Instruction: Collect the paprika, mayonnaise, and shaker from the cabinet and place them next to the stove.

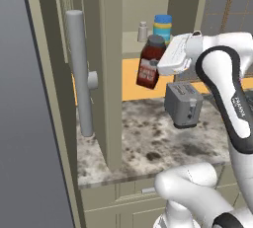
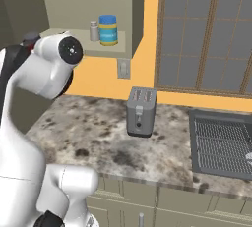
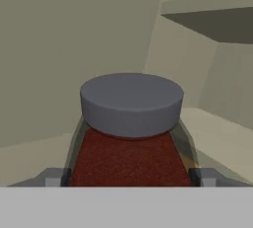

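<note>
The paprika (image 1: 149,63), a dark red bottle with a dark cap and pale label, hangs tilted in the air in front of the open cabinet (image 1: 112,49), above the counter. My gripper (image 1: 159,65) is shut on it from the right. In the hand view the paprika (image 3: 129,158) sits between my fingertips (image 3: 52,177), cap pointing up. The blue-lidded mayonnaise (image 1: 162,27) (image 2: 108,30) and the small grey shaker (image 1: 143,31) (image 2: 94,31) stand side by side on the cabinet shelf (image 2: 74,49). The stove is out of view.
The cabinet door with its long grey bar handle (image 1: 80,74) stands open at the left. A grey toaster (image 1: 183,104) (image 2: 141,111) stands on the speckled counter (image 1: 143,148). A grey ribbed panel (image 2: 221,145) lies in the counter at the right, below a window (image 2: 206,34).
</note>
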{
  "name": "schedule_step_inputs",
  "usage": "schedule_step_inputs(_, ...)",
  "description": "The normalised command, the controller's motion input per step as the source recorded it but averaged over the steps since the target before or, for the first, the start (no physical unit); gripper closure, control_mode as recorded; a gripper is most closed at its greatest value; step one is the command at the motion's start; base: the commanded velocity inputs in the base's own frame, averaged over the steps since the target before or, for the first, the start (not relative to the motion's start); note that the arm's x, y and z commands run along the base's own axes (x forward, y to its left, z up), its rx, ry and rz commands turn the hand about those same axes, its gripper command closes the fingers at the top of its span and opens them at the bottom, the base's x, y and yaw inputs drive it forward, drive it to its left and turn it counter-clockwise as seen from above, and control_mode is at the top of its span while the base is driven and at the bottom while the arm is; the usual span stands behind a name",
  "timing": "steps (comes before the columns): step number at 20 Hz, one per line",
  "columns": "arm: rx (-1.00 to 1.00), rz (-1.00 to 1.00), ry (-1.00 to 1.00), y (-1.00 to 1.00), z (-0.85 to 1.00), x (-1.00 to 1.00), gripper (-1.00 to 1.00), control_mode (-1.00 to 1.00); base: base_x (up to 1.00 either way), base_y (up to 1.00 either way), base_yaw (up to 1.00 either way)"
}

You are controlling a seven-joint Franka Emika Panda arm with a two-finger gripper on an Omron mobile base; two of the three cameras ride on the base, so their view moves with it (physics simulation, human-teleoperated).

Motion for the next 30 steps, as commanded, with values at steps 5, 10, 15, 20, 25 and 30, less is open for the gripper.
schedule_step_inputs(5, -0.04, 0.00, 0.03, -0.06, -0.68, -0.82, 1.00, -1.00, 0.00, 0.00, 0.00)
schedule_step_inputs(10, 0.01, 0.00, 0.00, -0.05, -0.10, -0.18, 1.00, 1.00, -0.71, -0.62, -0.20)
schedule_step_inputs(15, 0.00, 0.00, 0.00, 0.00, 0.00, 0.00, 1.00, 1.00, -0.26, -1.00, -0.20)
schedule_step_inputs(20, 0.00, 0.00, 0.00, 0.00, 0.00, 0.00, 1.00, 1.00, 0.00, -1.00, -0.14)
schedule_step_inputs(25, 0.00, 0.00, 0.00, 0.00, 0.00, 0.00, 1.00, 1.00, -0.07, -1.00, -0.14)
schedule_step_inputs(30, 0.00, 0.00, 0.00, 0.00, 0.00, 0.00, 1.00, 1.00, -0.13, -1.00, -0.14)
